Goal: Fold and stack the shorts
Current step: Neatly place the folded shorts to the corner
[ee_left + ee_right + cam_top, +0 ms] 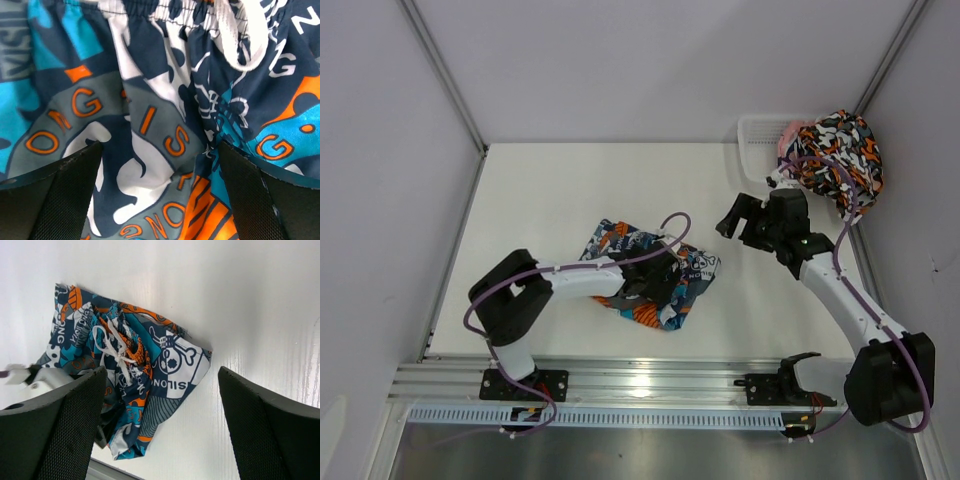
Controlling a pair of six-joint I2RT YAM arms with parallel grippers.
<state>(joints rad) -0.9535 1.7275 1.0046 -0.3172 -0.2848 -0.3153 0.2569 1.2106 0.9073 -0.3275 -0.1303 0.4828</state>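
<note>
Open left gripper (160,200) low over the teal shorts (692,278)
Its fingers (55,200) stand wide above the crumpled cloth on the table (550,200); right gripper (742,218), also spread and empty, hovers beside it; blotched shorts (840,160) heap on the white basket (758,132), far right

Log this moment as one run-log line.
left gripper open over teal shorts | right gripper open, empty | blotched shorts heaped on basket
</note>
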